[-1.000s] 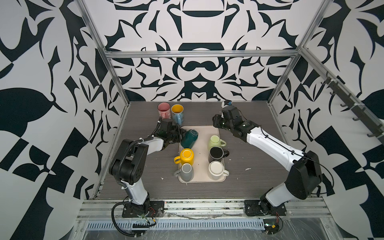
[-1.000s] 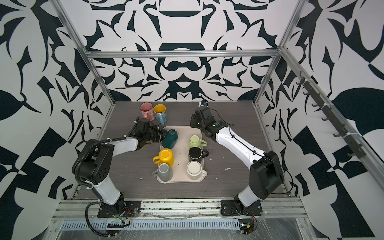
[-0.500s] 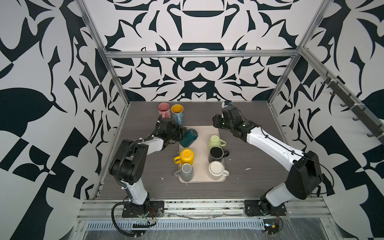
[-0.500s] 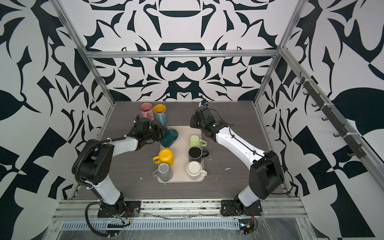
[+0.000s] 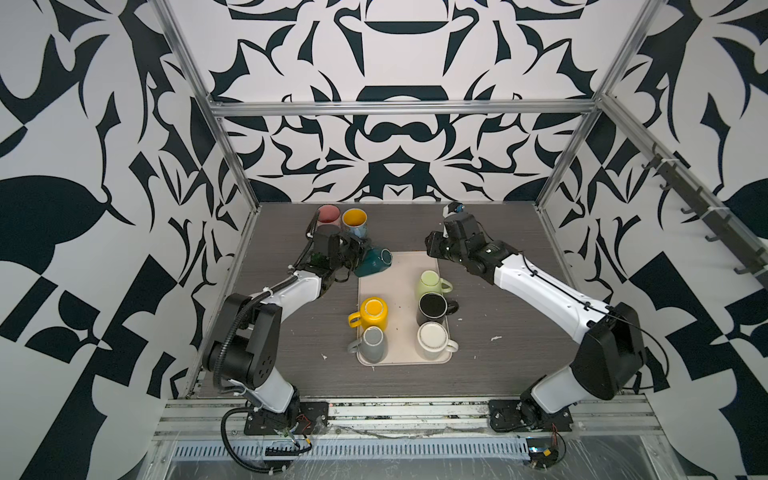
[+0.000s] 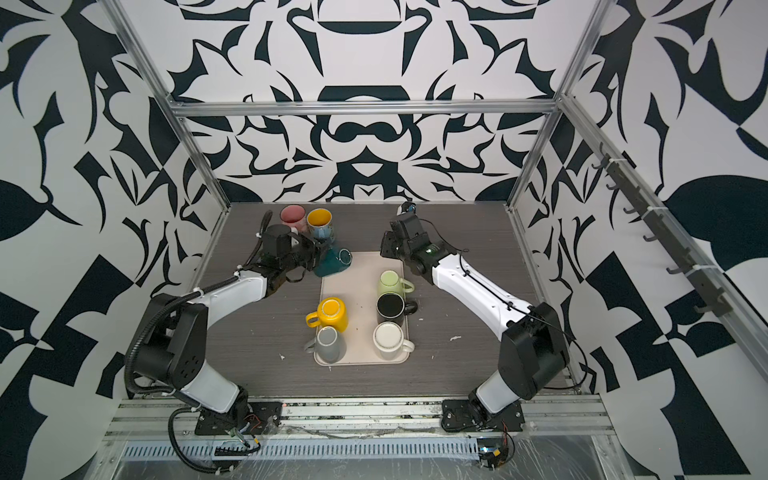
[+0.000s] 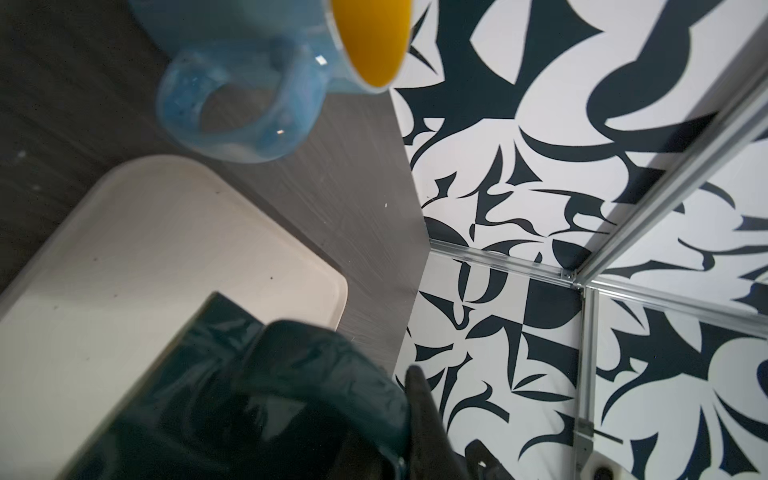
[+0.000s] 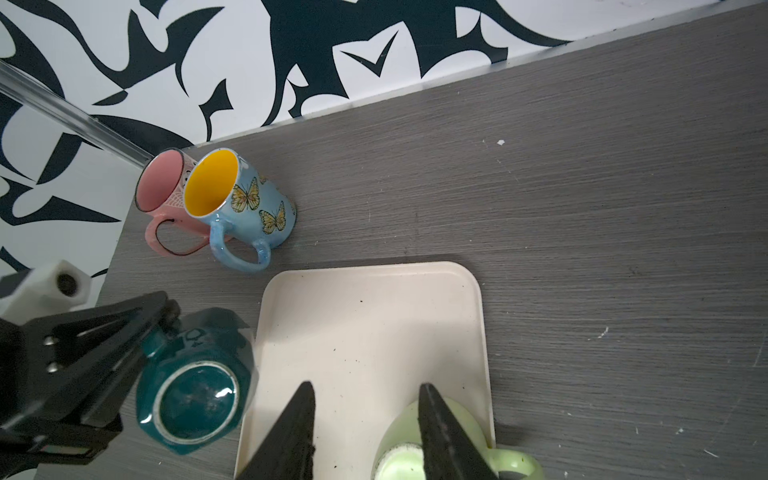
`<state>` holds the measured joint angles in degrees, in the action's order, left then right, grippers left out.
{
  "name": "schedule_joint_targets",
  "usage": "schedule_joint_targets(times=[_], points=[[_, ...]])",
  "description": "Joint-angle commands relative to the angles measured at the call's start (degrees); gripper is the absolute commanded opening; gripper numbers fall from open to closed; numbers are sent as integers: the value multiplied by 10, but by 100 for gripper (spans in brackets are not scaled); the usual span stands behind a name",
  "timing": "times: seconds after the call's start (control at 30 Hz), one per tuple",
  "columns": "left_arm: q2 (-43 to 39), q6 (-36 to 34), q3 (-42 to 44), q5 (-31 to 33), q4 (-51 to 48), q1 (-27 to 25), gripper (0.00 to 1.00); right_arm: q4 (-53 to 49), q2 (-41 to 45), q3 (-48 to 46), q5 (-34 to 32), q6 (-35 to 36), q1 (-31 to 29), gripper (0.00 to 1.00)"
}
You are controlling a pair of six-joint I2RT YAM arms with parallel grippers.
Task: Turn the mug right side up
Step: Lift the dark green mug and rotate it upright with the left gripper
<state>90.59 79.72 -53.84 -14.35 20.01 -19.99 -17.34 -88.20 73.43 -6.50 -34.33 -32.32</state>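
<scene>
The dark teal mug (image 5: 374, 262) (image 6: 335, 263) hangs tilted on its side over the tray's far left corner. Its ringed base (image 8: 195, 395) faces the right wrist camera. My left gripper (image 5: 355, 252) (image 6: 317, 252) is shut on the mug at its handle side, with black fingers (image 8: 104, 353) clamped there. In the left wrist view the mug (image 7: 249, 395) fills the near field beside one finger (image 7: 419, 403). My right gripper (image 5: 432, 246) (image 6: 386, 247) (image 8: 365, 388) is open and holds nothing. It hovers over the tray's far end, close to a light green mug (image 8: 395, 436).
The cream tray (image 5: 403, 266) (image 8: 365, 316) carries upside-down mugs: light green (image 5: 430, 282), yellow (image 5: 373, 311), black (image 5: 432, 307), grey (image 5: 372, 343) and white (image 5: 432, 338). A pink mug (image 5: 329, 214) and a blue butterfly mug (image 5: 355, 220) stand upright at the back left.
The left gripper has carried the teal mug a little toward the back left and tilted it further. The right arm has barely moved.
</scene>
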Motion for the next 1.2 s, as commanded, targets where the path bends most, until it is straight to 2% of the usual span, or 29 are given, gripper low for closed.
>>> schedule_joint_targets(times=[0.0,0.37,0.63,0.77,0.9,1.17], points=[[-49,-129,-44,22,-9,-6,0,-12,29,18,0,3,2,44],[-126,-415,-68,65,-76,-47,0,-46,24,66,51,50,2,50],[-169,-649,-74,174,-121,-133,0,-63,23,104,120,81,3,53],[-171,-753,-73,261,-129,-187,0,-79,16,130,152,93,6,54],[-171,-815,-57,295,-102,-215,0,-103,8,159,170,105,8,55],[-172,-955,0,368,20,-260,0,-122,12,185,212,125,8,56]])
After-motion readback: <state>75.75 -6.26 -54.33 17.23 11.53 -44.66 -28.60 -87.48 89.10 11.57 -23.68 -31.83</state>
